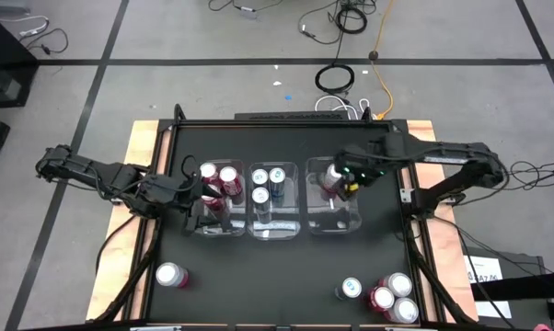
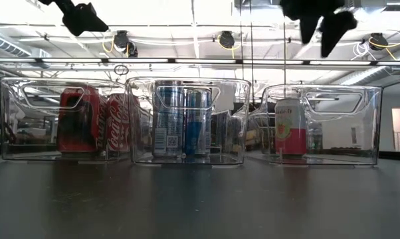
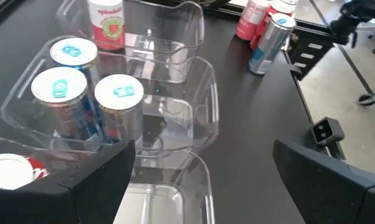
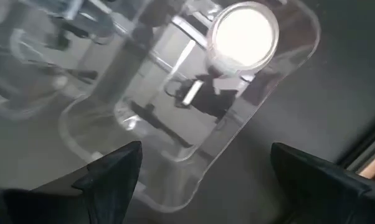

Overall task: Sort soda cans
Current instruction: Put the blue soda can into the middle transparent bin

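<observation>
— Now, where the pink can (image 1: 332, 177)?
— Standing in right bin (image 1: 354, 221), under right gripper (image 1: 349, 184), fingers spread, empty.
— And left gripper (image 1: 203, 200)?
— Spread over left bin (image 1: 196, 228), holding nothing.

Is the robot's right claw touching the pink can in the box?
Apart. The right wrist view shows the right gripper open and empty, with the pink can well beyond its fingertips in the clear bin.

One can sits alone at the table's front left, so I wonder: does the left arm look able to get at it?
Probably yes: the lone can stands in the open, and the left gripper is open and empty.
</observation>
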You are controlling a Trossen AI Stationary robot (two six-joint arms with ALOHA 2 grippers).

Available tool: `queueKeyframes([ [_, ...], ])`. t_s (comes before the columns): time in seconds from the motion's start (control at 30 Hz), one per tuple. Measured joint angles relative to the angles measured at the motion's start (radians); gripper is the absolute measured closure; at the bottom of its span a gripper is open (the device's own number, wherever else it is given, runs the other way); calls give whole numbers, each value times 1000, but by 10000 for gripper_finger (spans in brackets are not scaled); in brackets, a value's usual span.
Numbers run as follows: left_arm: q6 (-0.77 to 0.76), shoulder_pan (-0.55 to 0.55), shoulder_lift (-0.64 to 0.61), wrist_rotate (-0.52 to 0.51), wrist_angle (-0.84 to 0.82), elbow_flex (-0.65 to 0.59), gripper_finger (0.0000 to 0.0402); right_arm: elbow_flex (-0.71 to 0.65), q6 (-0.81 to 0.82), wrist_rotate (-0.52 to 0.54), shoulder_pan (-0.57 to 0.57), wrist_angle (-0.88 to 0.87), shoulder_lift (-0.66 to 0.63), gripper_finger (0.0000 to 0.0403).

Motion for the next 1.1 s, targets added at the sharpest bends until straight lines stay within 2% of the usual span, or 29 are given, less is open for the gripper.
queueKeyframes([
  [0.17,3,0,0,7,0,0,14,0,189,32,146,-25,-54,55],
  [0.37,2,0,0,7,1,0,14,-4,442,54,309,-101,-56,55],
  [0.8,-5,0,0,21,2,0,14,-147,1169,6,705,-68,-54,55],
  [0.93,-5,0,0,27,2,0,14,-187,1367,-17,823,-19,-53,60],
  [1.1,2,0,0,27,2,0,14,-227,1392,-159,875,64,-12,64],
])
